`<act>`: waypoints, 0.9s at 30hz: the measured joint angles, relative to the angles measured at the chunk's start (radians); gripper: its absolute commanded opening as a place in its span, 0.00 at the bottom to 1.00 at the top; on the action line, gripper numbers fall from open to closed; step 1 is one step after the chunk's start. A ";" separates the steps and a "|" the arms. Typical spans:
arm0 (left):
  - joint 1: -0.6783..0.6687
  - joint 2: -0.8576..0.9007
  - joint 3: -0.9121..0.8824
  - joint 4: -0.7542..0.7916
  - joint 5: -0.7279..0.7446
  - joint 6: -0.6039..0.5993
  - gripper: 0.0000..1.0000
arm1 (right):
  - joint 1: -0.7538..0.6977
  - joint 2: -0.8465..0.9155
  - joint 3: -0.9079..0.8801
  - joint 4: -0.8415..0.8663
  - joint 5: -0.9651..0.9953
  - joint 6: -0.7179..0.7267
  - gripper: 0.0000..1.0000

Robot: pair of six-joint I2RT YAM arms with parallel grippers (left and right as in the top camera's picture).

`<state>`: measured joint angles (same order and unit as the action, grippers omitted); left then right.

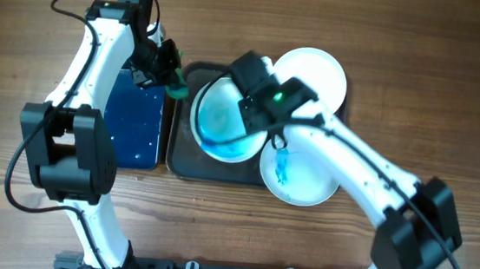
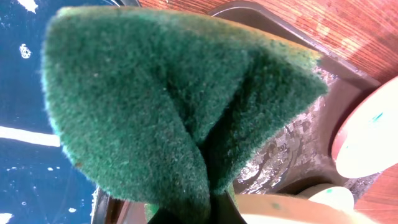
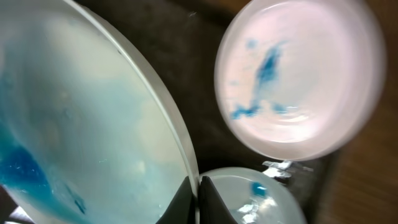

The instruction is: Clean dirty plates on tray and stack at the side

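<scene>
- Just left of your left hand (image 1: 169,69) lies the smaller black tray with a blue bottom (image 1: 137,117). It looks wet and speckled, so I take it for the place where the sponge is soaked.
- Your left hand is clamped on the green scouring sponge (image 2: 155,112). The sponge is pinched at one edge so that it folds and fans out ahead of the fingers. That leaves a broad soft face free for wiping.
- Just right of that hand, over the left part of the large dark grey rounded tray (image 1: 187,160), is the round white plate washed in turquoise (image 1: 222,122). It is tipped up, with its smeared face turned towards the sponge, probably so you can scrub it while drips fall into the tray.
- Your right hand (image 3: 198,194) is closed on that plate's rim. It grips the edge only, which leaves the face clear for the sponge.
- Beyond and beside the right hand, two more plates wait on the tray's right part, each overlapping its rim. One is a round white plate with a blue streak (image 1: 301,179), and the other is a paler round white plate (image 1: 319,72).
- Nothing is stacked on the wooden worktop (image 1: 405,44) yet, so cleaning looks to be at its first plate.
</scene>
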<state>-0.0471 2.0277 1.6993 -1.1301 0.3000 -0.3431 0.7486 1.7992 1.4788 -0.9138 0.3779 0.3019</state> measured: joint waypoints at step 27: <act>-0.001 0.000 0.000 0.001 -0.024 0.000 0.04 | 0.248 -0.056 0.000 0.019 0.563 0.061 0.04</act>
<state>-0.0479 2.0277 1.6993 -1.1294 0.2756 -0.3431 0.9966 1.7435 1.4788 -0.8944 0.9413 0.3630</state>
